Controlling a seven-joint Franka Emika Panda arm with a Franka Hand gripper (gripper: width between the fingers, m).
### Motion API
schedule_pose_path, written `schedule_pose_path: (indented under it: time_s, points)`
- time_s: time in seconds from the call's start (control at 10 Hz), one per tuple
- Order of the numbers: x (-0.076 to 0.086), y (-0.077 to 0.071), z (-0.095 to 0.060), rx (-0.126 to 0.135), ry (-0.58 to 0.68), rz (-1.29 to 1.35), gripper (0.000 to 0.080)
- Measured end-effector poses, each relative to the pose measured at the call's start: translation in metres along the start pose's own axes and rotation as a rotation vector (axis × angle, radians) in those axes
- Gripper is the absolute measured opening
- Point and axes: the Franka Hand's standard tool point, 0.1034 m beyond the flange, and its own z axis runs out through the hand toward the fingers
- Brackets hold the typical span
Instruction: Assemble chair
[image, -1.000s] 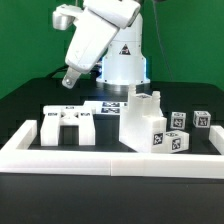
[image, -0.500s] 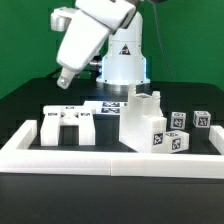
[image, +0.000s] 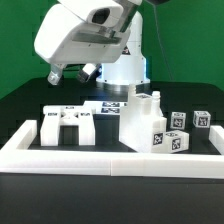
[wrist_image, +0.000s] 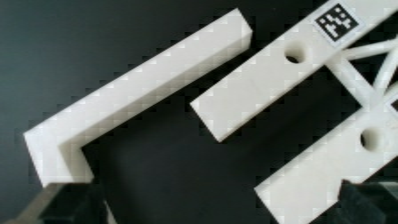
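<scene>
Nearest, well below and in front of the tool, the long low white border wall (image: 100, 157) edges the black bench (image: 20, 105). Just behind the wall lie the chair's parts. A white bracket-like plastic piece (image: 68, 125) sits almost straight beneath the tool. A tall white blocky plastic stack (image: 145, 125) bearing black-and-white tags stands lower and toward the exterior view's right of it. The small white tagged blocks (image: 202, 118) lie farther out that same way. The marker board (image: 105, 104) lies flat under the tool, just beyond the bracket.

Farthest and highest, the tool (image: 70, 74) hangs well clear of everything, its jaws spread wide with nothing between them. The wrist view looks down on a flat white slab (wrist_image: 267, 80) with a round hole and a tag, close beside the wall's corner (which chair part it is I cannot tell).

This looks like the reach for the next loose part, with most joining not yet done. The next move calls for a straight descent with the jaws squared across a narrow section of the chosen part, without nudging its neighbours.
</scene>
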Motion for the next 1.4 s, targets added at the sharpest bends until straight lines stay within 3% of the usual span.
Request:
schedule_pose_path:
  time_s: [0.1, 0.2, 0.3, 0.5, 1.0, 1.1, 1.2, 1.4]
  points:
    - [0.001, -0.001, 0.000, 0.002, 0.001, 0.079, 0.0649]
    - [0.001, -0.003, 0.003, 0.023, 0.007, 0.173, 0.0649]
    - [-0.003, -0.010, 0.013, 0.098, 0.021, 0.316, 0.0649]
    - [0.000, -0.023, 0.027, 0.180, 0.017, 0.490, 0.0649]
    - [0.004, -0.025, 0.025, 0.177, 0.012, 0.554, 0.0649]
    - [-0.003, -0.027, 0.027, 0.228, 0.019, 0.536, 0.0649]
    - [-0.011, -0.025, 0.031, 0.261, 0.040, 0.541, 0.0649]
    - [-0.018, -0.026, 0.039, 0.295, 0.065, 0.547, 0.0649]
